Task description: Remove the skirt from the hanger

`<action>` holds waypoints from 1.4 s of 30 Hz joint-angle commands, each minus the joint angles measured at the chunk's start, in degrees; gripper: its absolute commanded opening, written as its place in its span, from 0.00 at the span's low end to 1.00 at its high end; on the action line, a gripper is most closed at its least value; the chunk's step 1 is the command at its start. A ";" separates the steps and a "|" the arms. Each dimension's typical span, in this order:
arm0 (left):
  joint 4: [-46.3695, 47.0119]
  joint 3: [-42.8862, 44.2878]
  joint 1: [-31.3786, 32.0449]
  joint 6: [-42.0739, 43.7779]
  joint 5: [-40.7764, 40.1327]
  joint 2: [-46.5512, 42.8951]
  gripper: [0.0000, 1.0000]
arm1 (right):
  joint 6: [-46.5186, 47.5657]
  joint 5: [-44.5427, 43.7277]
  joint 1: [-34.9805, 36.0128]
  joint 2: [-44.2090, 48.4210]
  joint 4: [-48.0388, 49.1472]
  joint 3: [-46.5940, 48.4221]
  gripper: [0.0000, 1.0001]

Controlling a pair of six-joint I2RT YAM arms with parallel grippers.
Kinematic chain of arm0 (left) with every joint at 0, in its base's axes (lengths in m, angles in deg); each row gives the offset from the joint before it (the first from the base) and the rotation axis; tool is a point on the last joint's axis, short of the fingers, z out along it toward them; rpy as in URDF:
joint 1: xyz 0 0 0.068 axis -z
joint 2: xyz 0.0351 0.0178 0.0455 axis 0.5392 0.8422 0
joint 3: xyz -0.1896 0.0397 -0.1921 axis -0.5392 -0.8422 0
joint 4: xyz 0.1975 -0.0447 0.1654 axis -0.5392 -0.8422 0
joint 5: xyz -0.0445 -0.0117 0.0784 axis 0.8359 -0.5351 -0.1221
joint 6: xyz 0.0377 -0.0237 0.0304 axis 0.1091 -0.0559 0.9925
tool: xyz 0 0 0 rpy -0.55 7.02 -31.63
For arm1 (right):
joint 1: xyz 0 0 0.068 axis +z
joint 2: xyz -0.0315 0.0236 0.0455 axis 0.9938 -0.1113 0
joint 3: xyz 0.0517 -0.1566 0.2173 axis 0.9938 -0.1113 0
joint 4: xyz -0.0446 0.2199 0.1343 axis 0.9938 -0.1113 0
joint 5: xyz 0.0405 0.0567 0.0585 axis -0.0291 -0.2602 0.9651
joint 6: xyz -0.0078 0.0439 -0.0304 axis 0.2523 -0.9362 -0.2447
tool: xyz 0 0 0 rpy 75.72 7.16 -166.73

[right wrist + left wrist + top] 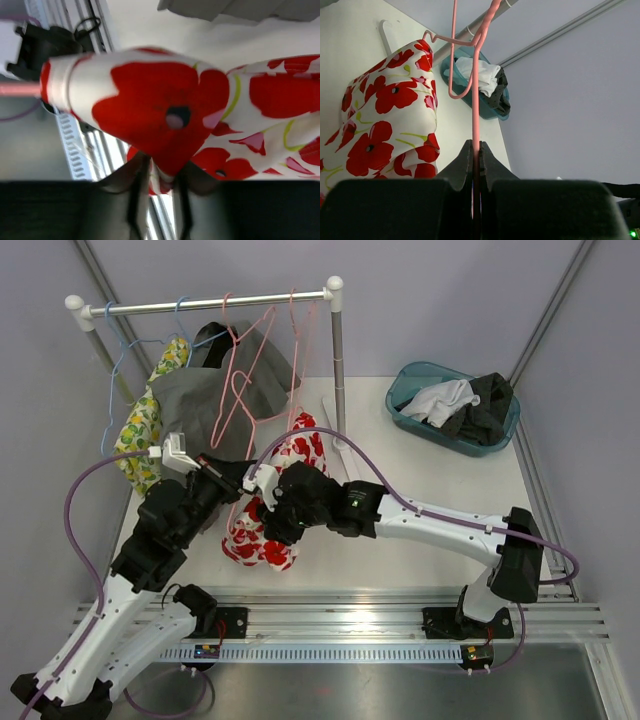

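The skirt (262, 540), white with red poppies, hangs from near the rack's right post down to the table front. In the left wrist view the skirt (385, 115) drapes on the left, beside the pink hanger (475, 100). My left gripper (475, 150) is shut on that hanger's thin wire; from above it (232, 480) sits left of the skirt. My right gripper (161, 185) has its blurred fingers on either side of a fold of the skirt (150, 100), jaws partly closed. Whether they press the cloth is unclear. From above it (268, 525) is at the skirt's lower part.
A clothes rack (220, 305) stands at the back left, carrying a grey garment (200, 400), a yellow flowered garment (140, 430) and spare pink and blue hangers. Its right post (338, 370) is just behind the skirt. A teal basket (405, 390) of clothes sits back right.
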 commanded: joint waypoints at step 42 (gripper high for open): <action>-11.74 5.24 0.29 31.28 2.02 -4.98 0.00 | 36.46 15.63 -53.57 30.61 -27.90 3.02 0.00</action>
